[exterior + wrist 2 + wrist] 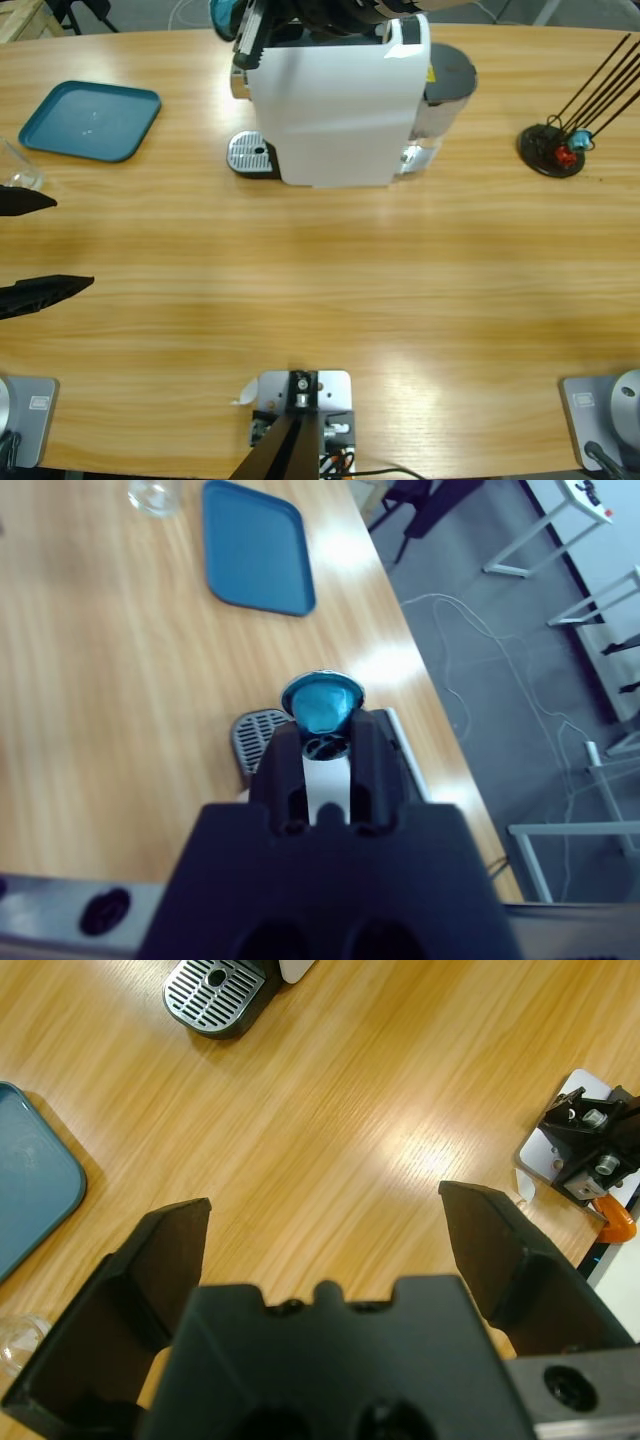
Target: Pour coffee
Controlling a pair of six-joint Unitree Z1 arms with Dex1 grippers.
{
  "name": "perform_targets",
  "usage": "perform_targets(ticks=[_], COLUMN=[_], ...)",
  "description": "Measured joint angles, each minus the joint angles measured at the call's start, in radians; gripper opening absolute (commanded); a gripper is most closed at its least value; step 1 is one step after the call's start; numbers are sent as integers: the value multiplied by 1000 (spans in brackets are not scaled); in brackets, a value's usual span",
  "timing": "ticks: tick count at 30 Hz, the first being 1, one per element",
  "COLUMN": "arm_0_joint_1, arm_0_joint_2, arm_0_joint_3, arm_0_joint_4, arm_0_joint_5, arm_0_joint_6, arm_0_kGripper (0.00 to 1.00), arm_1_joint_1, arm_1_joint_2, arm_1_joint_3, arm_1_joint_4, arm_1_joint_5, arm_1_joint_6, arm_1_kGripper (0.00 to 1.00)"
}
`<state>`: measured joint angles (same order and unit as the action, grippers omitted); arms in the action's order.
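Above white coffee machine [335,100]: right end effector [325,725] pinching blue capsule [322,705]. Over bare surface [360,1110]: left end effector [325,1230] spread wide.

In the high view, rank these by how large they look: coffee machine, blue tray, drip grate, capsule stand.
1. Coffee machine, by far the largest, though it stands tall toward the camera.
2. Blue tray.
3. Capsule stand and drip grate: the stand's base and the grate look alike, so I won't rank them.
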<state>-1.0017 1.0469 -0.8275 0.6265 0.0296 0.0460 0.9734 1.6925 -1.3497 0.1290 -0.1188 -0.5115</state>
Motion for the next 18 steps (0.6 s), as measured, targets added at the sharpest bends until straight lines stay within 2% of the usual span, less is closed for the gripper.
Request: perform_targets(ticks=[5,9,18], arm_0_joint_1=[0,0,0], arm_0_joint_2=[0,0,0], arm_0_joint_3=[3,4,19], arm_0_joint_4=[-2,-3,-4], arm_0_joint_5=[0,0,0], arm_0_joint_6=[0,0,-1], arm_0_kGripper=[1000,1000,1000], arm_1_joint_1=[-75,-112,-101], arm_1_joint_2=[20,24,30], arm_1_joint_3=[-12,-12,-13], arm_1_joint_4=[-7,-7,-7], arm_1_joint_5=[-21,9,40], arm_1_joint_6=[-30,-39,-40], arm_1_kGripper=[0,0,0])
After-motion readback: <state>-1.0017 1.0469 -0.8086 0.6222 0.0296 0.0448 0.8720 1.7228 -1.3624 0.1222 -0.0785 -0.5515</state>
